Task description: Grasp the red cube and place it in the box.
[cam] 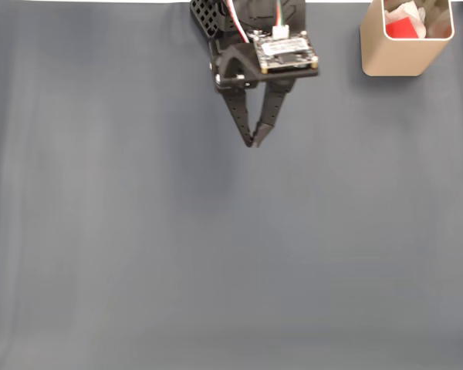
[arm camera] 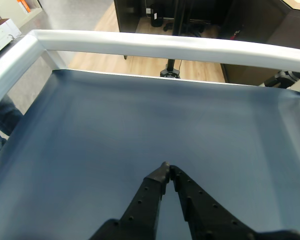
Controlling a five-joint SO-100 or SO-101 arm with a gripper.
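The wide dark grey-blue cloth surface (cam: 216, 254) lies below my gripper and around it on every side, and in the wrist view I see its pale metal edge rail (arm camera: 160, 46) far ahead of my fingertips, with a wooden floor beyond it. I see nothing lying on the cloth near me.

The tall tan box with rounded corners and a pale rim (cam: 386, 62) stands well apart from my gripper, to its right and a little higher in the fixed view, at the top corner of the surface. Inside it, against a crumpled white thing, sits the small bright red cube (cam: 401, 28). So I judge that the placing is already done.

My black two-finger gripper (cam: 251, 143) has its two fingers closed together at the tips, with nothing between them; the wrist view (arm camera: 167, 167) shows the tips touching above bare cloth.

What could go wrong now is small, I think. If I swing toward the right while I am low, my arm could strike the box wall and tip it, and the cube would roll out. Also, if I go down with closed fingers, the tips could catch the cloth and wrinkle it. I should stay away from the box.
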